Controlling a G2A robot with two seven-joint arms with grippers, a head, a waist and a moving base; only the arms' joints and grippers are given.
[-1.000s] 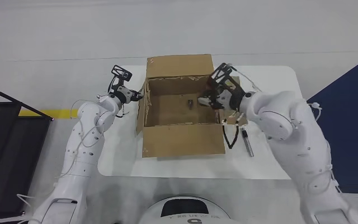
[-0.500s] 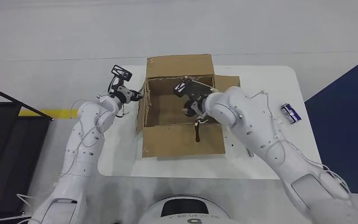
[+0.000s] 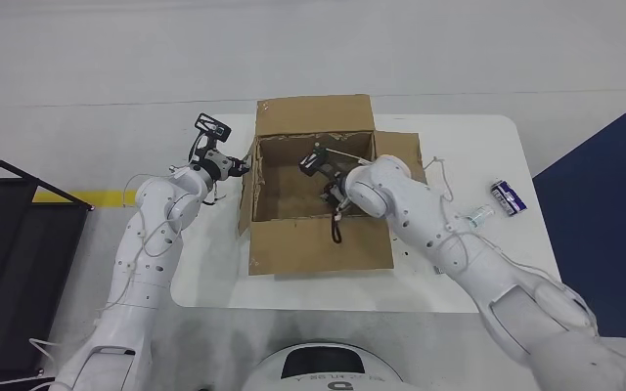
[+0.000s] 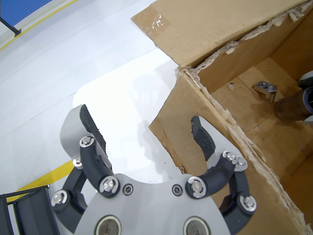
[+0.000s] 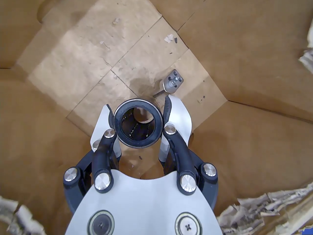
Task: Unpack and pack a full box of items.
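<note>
Left of centre in the top view, the left pincer (image 3: 233,164) is hovering just beside the outer left wall of the cardboard box (image 3: 313,115). Its fingers (image 4: 94,133) are standing spread and gripping nothing. The box is sitting open at the centre of the white table (image 3: 469,147), with its flaps folded outward and its edges torn.

Inside the box, right of its middle, the right pincer (image 5: 139,110) is pointing down at the floor. It is pinching an upright linear bearing (image 5: 139,123) by its sides. Whether the bearing is touching the floor cannot be told. A small metal block (image 5: 172,81) is lying on the box floor just beside the bearing.

At the right of the frame, a small blue-and-white carton (image 3: 506,195) is lying on the table, well apart from the box.
</note>
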